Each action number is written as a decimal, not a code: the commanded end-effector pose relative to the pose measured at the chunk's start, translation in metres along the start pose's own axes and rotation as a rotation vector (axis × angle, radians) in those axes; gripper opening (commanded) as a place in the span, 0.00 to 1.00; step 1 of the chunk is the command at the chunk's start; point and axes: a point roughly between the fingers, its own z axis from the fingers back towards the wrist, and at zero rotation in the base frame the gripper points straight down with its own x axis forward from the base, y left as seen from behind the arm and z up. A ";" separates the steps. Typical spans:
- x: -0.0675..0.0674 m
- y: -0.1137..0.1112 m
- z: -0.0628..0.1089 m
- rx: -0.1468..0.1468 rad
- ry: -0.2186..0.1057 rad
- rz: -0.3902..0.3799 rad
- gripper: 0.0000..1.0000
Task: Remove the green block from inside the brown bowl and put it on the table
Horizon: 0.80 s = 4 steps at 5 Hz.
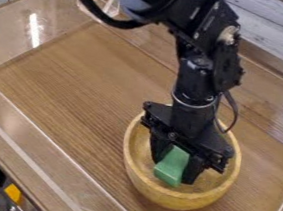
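Note:
The brown bowl (139, 174) stands on the table (79, 88) at the lower right of the camera view. My black gripper (177, 164) reaches straight down into it. Its two fingers are shut on the green block (171, 168), one on either side. The block stands tilted inside the bowl, with its lower end down near the bowl's floor. The fingers hide part of the block's sides, and the near rim hides the bowl's bottom.
Low clear acrylic walls (39, 172) run along the table's near and left edges. A white plank wall (271, 27) rises behind the table. The arm's black links and cables (160, 4) hang over the back of the table.

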 end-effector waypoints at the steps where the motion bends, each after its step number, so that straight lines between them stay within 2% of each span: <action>1: 0.013 -0.009 0.010 -0.011 -0.048 0.084 0.00; 4: 0.008 -0.036 0.011 -0.009 -0.041 0.057 0.00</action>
